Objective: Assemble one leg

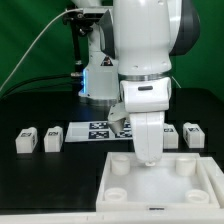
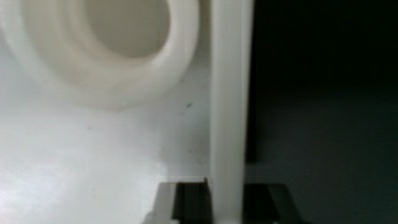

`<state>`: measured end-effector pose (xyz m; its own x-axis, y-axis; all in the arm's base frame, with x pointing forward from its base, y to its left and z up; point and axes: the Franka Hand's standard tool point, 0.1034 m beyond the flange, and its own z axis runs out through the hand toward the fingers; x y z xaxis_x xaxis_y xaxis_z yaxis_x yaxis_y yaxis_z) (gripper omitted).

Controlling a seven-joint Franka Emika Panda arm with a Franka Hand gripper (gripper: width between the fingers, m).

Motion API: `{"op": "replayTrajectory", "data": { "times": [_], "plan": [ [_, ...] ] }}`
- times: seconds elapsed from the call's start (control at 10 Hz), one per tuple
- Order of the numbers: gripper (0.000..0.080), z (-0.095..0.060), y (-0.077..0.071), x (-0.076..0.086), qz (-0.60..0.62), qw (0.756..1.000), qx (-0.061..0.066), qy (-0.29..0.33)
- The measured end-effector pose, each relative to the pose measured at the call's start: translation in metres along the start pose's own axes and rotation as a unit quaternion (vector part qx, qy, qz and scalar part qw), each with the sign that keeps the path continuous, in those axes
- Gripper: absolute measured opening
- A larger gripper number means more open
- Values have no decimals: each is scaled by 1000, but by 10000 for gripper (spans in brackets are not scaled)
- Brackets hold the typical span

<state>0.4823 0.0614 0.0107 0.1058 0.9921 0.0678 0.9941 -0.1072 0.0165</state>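
The large white tray-like piece [image 1: 200,185] with round corner sockets lies at the front of the table. My gripper [image 1: 147,158] is down on its back rim. In the wrist view my gripper [image 2: 228,206] straddles the tray's thin upright rim wall [image 2: 226,100], and both dark fingers [image 2: 192,206] press against it. A round socket [image 2: 116,40] shows beside the wall. Several legs, small white blocks with markers, lie on the black table: two on the exterior view's left [image 1: 25,140] [image 1: 52,137] and two on its right [image 1: 167,137] [image 1: 194,134], all apart from my gripper.
The marker board [image 1: 100,131] lies flat behind the tray, between the leg pairs. A black stand with a lit device [image 1: 97,75] is at the back. The arm's body hides the table's middle.
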Motion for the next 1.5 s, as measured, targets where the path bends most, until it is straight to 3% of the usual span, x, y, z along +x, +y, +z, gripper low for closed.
{"op": "replayTrajectory", "data": {
  "times": [0.2, 0.7, 0.8, 0.9, 1.0, 1.1, 1.5],
  "plan": [
    [59, 0, 8, -1, -37, 999, -16, 5],
    [68, 0, 8, -1, -36, 999, -18, 5],
    [292, 0, 8, -1, -35, 999, -18, 5],
    [292, 0, 8, -1, -35, 999, -18, 5],
    [475, 0, 8, -2, -35, 999, -18, 5],
    [588, 0, 8, -2, -35, 999, -18, 5],
    [646, 1, 8, -2, -34, 999, -18, 5]
  ]
}}
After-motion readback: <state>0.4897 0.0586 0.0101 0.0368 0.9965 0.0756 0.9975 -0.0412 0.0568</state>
